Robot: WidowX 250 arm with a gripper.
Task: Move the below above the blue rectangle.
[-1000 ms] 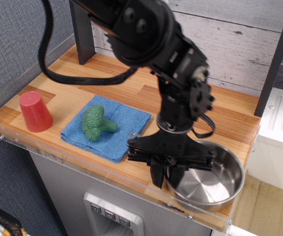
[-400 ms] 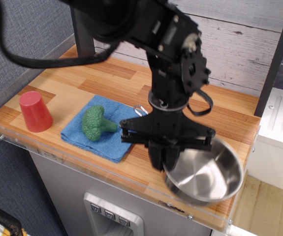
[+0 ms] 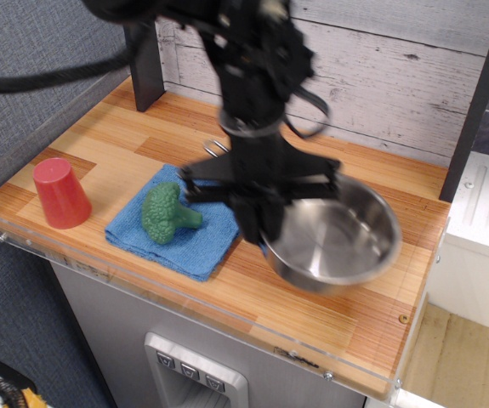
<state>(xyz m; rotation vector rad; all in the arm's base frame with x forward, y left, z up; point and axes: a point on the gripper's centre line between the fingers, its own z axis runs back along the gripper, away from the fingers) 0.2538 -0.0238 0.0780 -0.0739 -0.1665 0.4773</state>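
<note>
The shiny stainless-steel pan hangs tilted above the wooden counter, right of the towel. My gripper is shut on the pan's left rim and holds it in the air. The blue terry towel lies flat at the front left of the counter, with the green broccoli toy on it. The pan's left edge is level with the towel's right edge. The arm is motion-blurred, and the pan's wire handle shows just behind the gripper.
A red plastic cup stands upside down at the left front. A dark post rises at the back left. A clear plastic lip runs along the counter's front edge. A plank wall backs the counter.
The gripper has lifted the pan off the front right corner and carried it up, back and left towards the towel. The towel, broccoli and cup have not moved.
</note>
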